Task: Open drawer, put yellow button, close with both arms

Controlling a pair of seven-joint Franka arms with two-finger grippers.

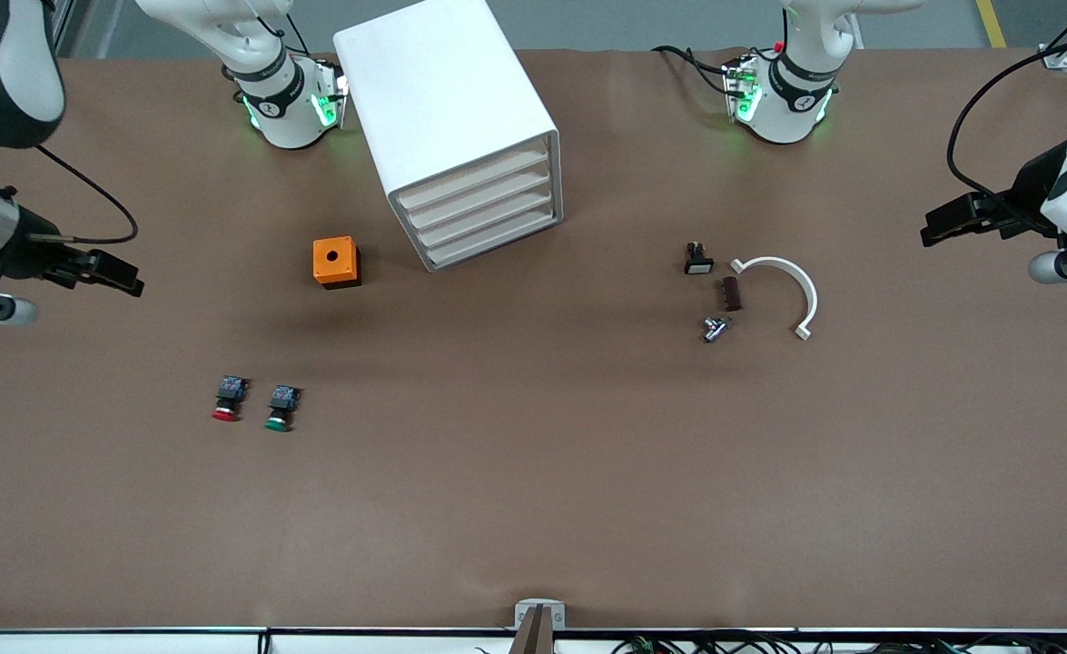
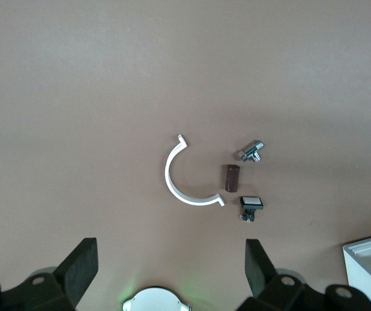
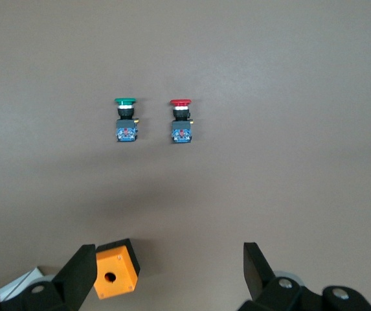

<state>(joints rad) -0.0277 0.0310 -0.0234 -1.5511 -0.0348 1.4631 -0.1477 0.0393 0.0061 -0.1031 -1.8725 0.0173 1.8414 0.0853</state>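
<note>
White and rounded at the edges, the cabinet (image 1: 460,127) stands between your two arm bases, and its top drawer (image 1: 474,180) sits flush with the three lower ones, fully closed. You will find no yellow button in any view; what lies on the brown table (image 1: 533,509) is a red-capped button (image 1: 228,398) and a green-capped button (image 1: 281,406) side by side toward the right arm's end, nearer the front camera than the orange cube with a hole (image 1: 335,262), which sits just beside the cabinet. Toward the left arm's end you have a white curved clip (image 1: 783,291), a small brown block (image 1: 731,293), a metal fitting (image 1: 715,328) and a small black switch (image 1: 698,260) clustered close together. Your left gripper (image 2: 169,272) hangs over that cluster with its fingers spread wide and nothing between them. Your right gripper (image 3: 166,272) hangs over the table above the orange cube and the two buttons, likewise spread wide and holding nothing.
</note>
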